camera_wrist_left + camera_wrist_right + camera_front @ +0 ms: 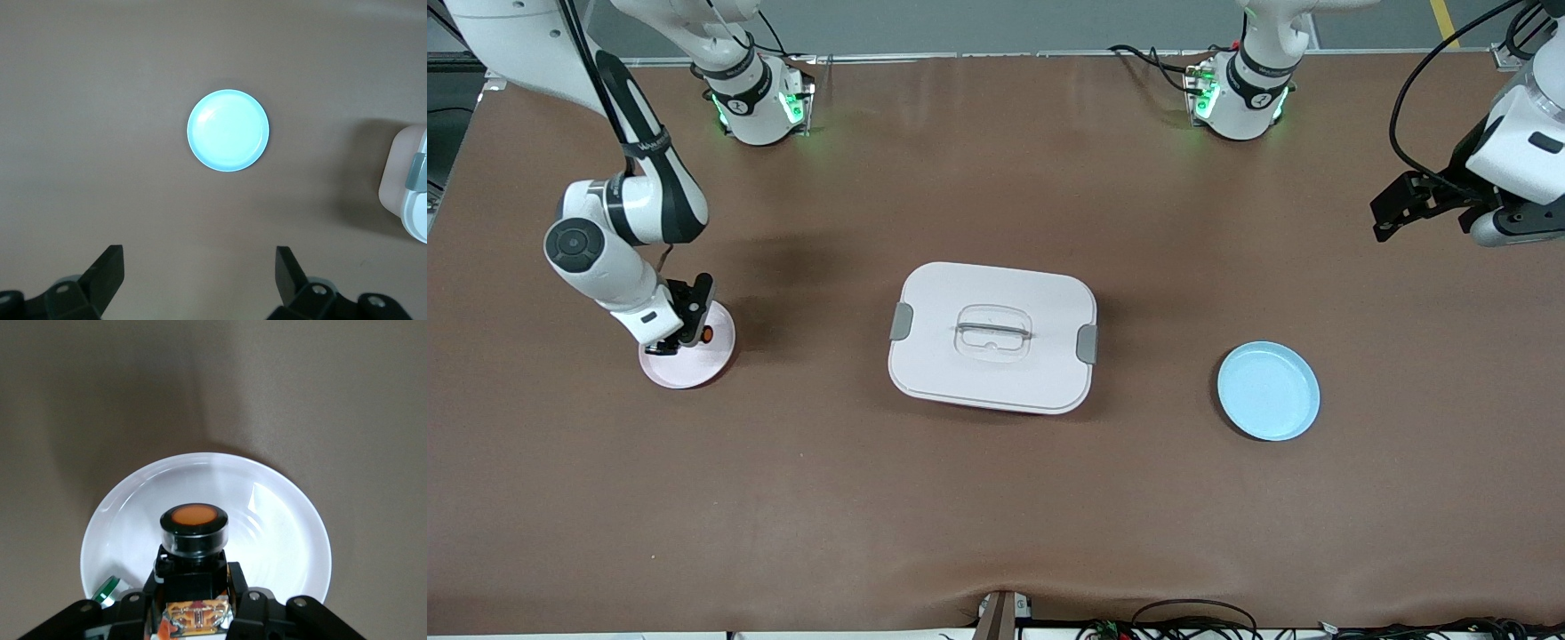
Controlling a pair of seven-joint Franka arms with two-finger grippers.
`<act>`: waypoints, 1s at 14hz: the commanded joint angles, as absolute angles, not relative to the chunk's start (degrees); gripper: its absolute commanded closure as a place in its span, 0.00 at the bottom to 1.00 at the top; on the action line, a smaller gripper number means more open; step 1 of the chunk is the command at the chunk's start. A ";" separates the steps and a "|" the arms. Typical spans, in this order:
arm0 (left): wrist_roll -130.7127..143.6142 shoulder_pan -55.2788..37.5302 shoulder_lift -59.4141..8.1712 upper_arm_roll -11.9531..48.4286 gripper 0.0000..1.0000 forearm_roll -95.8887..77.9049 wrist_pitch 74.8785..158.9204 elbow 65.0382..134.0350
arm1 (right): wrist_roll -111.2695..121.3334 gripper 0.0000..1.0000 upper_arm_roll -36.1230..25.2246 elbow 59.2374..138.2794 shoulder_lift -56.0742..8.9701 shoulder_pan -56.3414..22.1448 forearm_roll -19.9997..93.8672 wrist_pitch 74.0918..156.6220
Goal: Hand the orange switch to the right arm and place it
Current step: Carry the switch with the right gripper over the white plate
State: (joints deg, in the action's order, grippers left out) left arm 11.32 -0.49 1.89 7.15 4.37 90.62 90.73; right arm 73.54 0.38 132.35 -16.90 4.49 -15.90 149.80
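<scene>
Over the pink plate [694,363], right pincer [691,336] pinching orange switch [706,334], left pincer [1392,213] spread, waiting aloft.

Even overhead light fills the room, bright without harshness, and the matte brown table [996,498] shows pale sheen streaks toward the robots' bases. Soft shadows spread beside the white rectangular lidded box [992,336] and the round pink plate [716,356]. In the right wrist view that glossy plate carries curved glare, and the black gripper parts at the frame edge look soft.
</scene>
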 commanded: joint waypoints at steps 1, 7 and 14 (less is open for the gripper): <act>10.20 -0.53 3.25 6.86 0.00 3.34 91.41 92.02 | 74.09 1.00 1.14 131.13 -19.42 6.94 -18.63 152.04; 10.28 -0.53 2.90 6.86 0.00 3.34 91.49 92.02 | 74.09 1.00 0.97 131.31 -21.62 7.29 -19.16 153.72; 10.28 -0.70 2.55 6.86 0.00 3.43 91.93 92.02 | 74.00 0.96 0.88 131.49 -22.15 7.47 -19.16 154.16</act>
State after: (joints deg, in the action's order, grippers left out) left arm 11.32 -0.50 1.89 7.15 4.37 91.15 91.39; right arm 73.64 0.30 131.92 -21.79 6.26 -17.79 153.70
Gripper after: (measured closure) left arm 0.000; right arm 0.586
